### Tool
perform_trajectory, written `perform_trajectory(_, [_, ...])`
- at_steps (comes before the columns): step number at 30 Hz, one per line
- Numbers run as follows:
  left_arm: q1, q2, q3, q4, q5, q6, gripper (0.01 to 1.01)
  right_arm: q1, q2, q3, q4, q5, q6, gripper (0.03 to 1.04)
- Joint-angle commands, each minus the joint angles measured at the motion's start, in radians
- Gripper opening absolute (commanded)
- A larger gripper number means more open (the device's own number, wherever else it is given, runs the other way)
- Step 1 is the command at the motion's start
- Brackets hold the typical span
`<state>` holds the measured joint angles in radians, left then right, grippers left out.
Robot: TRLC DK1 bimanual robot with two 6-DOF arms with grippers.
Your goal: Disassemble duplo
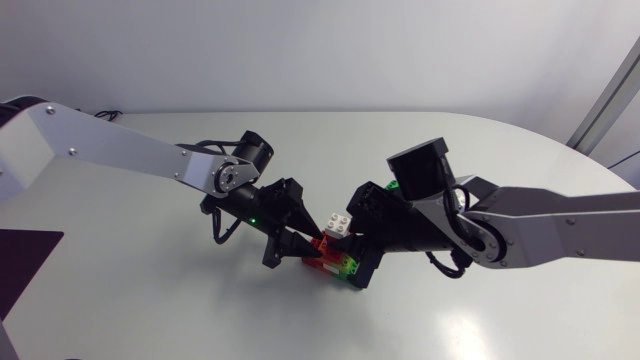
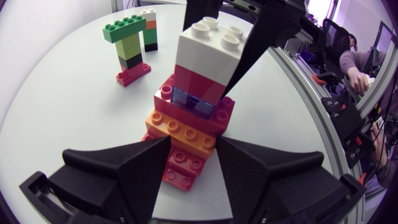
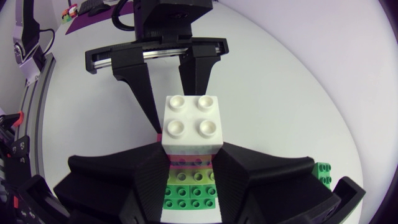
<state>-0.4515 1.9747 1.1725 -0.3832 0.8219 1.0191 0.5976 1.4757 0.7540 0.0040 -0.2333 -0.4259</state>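
Head view: left end effector (image 1: 298,248) and right end effector (image 1: 350,245) are flanking the duplo stack (image 1: 330,258) on the worktop (image 1: 140,290). Left wrist view: left fingers (image 2: 134,165) are pinching its red base. Right wrist view: right fingers (image 3: 124,177) are pinching it just under the white brick (image 3: 191,118).

Duplo stack (image 2: 194,107) upright w/ white 2x2 top (red, orange below).

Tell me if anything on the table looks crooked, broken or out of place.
Nothing looks spilled or broken. The duplo stack sits gripped between the left hand and right hand, its layers stepped unevenly, which seems to be how it was built. A small tower stands upright, apart from it.
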Motion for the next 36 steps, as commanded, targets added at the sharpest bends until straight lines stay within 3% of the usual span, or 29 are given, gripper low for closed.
perform_trajectory(1, [-0.012, 0.023, -0.008, 0.01, 0.0, -0.011, 0.526, -0.005, 0.014, 0.047, -0.022, -0.021, 0.033, 0.25])
perform_trajectory(14, [-0.019, 0.026, -0.02, 0.03, -0.013, -0.016, 0.526, -0.121, 0.041, 0.14, -0.128, -0.224, 0.111, 0.25])
perform_trajectory(27, [-0.033, 0.026, -0.039, 0.063, -0.046, -0.02, 0.526, -0.13, 0.029, 0.151, -0.156, -0.256, 0.128, 0.25])
perform_trajectory(31, [-0.03, 0.021, -0.039, 0.063, -0.046, -0.022, 0.528, -0.142, -0.009, 0.133, -0.151, -0.248, 0.119, 0.25])
perform_trajectory(36, [-0.018, 0.001, -0.045, 0.06, -0.049, -0.024, 0.528, -0.237, -0.161, 0.033, -0.182, -0.213, 0.027, 0.25])
